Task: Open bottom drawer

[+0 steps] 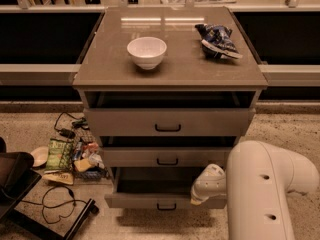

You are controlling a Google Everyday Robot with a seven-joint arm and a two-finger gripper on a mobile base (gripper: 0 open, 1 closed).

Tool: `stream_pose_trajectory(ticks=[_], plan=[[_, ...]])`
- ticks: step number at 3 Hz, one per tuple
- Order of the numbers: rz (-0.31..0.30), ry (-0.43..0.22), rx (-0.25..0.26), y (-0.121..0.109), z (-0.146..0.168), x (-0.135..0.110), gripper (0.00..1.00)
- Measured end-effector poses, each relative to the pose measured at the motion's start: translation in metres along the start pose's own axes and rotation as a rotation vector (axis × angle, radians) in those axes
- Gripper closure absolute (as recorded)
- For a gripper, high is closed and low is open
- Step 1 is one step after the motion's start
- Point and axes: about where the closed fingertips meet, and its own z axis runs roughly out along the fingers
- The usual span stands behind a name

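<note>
The bottom drawer (135, 200) of the grey-beige cabinet is pulled out. Its shadowed tray shows behind the front, and its small black bar handle (166, 207) faces me. My gripper (202, 191) is at the end of the white arm (260, 189). It is low at the right end of the bottom drawer front, right of the handle. The arm covers the drawer's right corner.
The top drawer (167, 121) and middle drawer (167, 157) also stand partly out. A white bowl (146, 51) and a blue snack bag (217, 40) lie on the cabinet top. Snack packets and cables (65, 156) litter the floor at left, next to a black stand (15, 181).
</note>
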Motion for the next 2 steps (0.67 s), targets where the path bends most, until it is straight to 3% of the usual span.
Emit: stream_pose_trajectory(ticks=[1, 2], plan=[[0.039, -0.005, -0.040, 0.0316, -0.0100, 0.0150, 1.00], [0.039, -0.005, -0.040, 0.0315, -0.0099, 0.0149, 1.00]])
